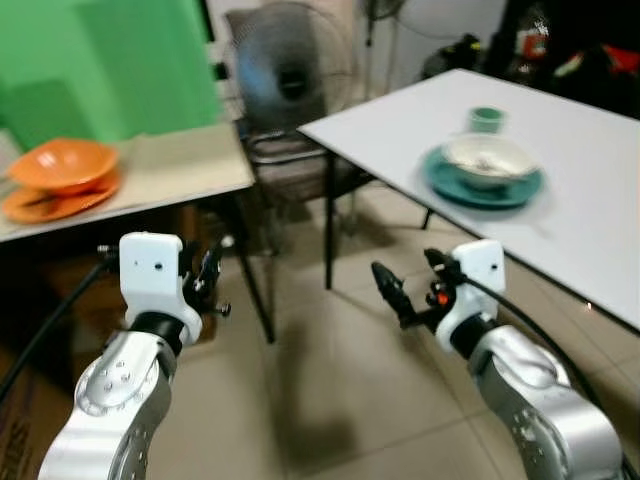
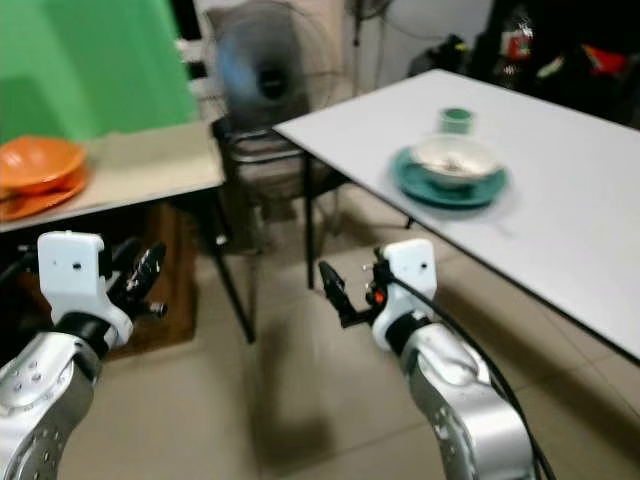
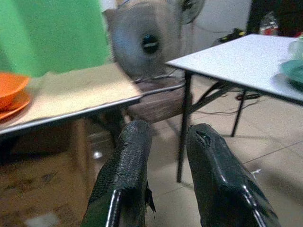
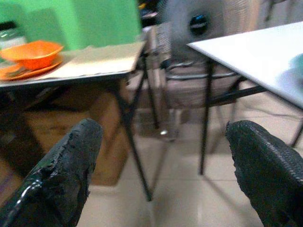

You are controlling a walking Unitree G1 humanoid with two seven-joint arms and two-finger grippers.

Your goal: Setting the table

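Observation:
An orange bowl (image 1: 62, 162) sits on an orange plate (image 1: 45, 205) at the left end of a beige table (image 1: 180, 165). On the white table (image 1: 600, 170) to the right, a white bowl (image 1: 490, 160) rests on a teal plate (image 1: 483, 190), with a small green cup (image 1: 487, 118) behind it. My left gripper (image 1: 212, 270) hangs over the floor beside the beige table's leg, its fingers (image 3: 130, 156) close together with nothing between them. My right gripper (image 1: 410, 280) is held low before the white table's edge, open and empty, its fingers (image 4: 71, 156) far apart.
A grey fan (image 1: 290, 75) stands on a dark chair (image 1: 300, 170) in the gap between the two tables. Black table legs (image 1: 328, 230) come down to the tiled floor (image 1: 330, 380). Dark clutter lies behind the white table. A green wall (image 1: 100, 60) rises at the back left.

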